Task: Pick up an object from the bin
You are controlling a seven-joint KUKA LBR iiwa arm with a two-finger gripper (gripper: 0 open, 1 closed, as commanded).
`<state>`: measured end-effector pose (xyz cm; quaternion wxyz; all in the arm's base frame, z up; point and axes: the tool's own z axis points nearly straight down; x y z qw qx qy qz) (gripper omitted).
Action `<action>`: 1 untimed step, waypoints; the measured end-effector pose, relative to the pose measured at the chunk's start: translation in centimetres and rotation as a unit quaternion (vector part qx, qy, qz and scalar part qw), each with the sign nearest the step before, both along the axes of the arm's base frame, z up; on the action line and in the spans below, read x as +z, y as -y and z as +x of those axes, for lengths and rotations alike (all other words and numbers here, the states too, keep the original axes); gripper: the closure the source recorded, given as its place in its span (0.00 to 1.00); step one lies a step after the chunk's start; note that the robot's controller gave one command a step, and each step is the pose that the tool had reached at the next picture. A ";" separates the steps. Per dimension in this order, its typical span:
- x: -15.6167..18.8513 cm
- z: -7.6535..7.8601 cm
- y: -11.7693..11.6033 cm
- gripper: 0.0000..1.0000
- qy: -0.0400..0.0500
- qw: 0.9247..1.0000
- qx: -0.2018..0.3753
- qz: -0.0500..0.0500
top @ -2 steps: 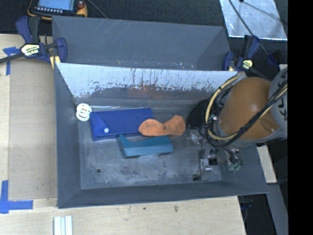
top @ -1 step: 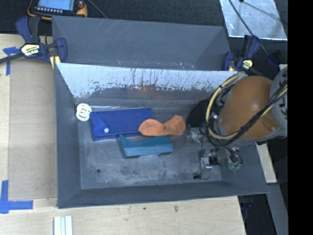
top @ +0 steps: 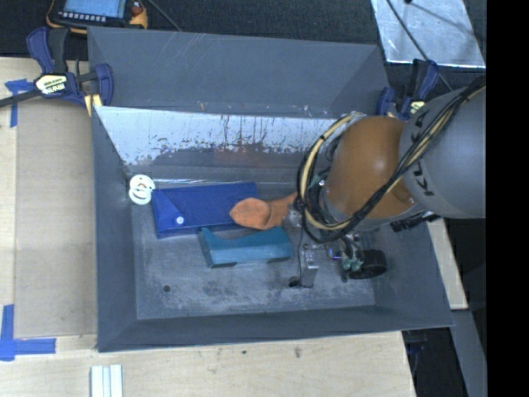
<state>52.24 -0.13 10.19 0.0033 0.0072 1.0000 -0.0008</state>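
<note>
Teal block (top: pixel 245 246) is lying flat on the floor of the grey bin (top: pixel 207 296), near the middle, and it is the thing sitting closest to my pincer (top: pixel 306 275). My pincer is hanging just past the right end of the block, a little toward the front wall, pointing down at bare floor. I am not seeing anything held in it, and I cannot tell if it is spread apart or squeezed together.

The long side of the block is running left to right across the bin, so its short end is facing me. I think that is what matters most for my next move. From where I am hanging, the block is lying to the left and a bit toward the back. I am guessing I would need to slide left over it and pinch across its narrow width, not along its length.

3 other things are lying close by. 1 flat dark blue box (top: pixel 198 208) is lying just behind the block, also stretched left to right. 1 soft orange lump (top: pixel 250 213) is resting at the right end of that blue box, near the block's back edge. 1 small white round thing (top: pixel 141 189) is sitting at the far left, well apart from me.

I am reaching in from the right with my 1 arm.
</note>
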 end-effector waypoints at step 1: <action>1.2 4.1 -3.7 0.00 -0.004 0.999 0.039 0.001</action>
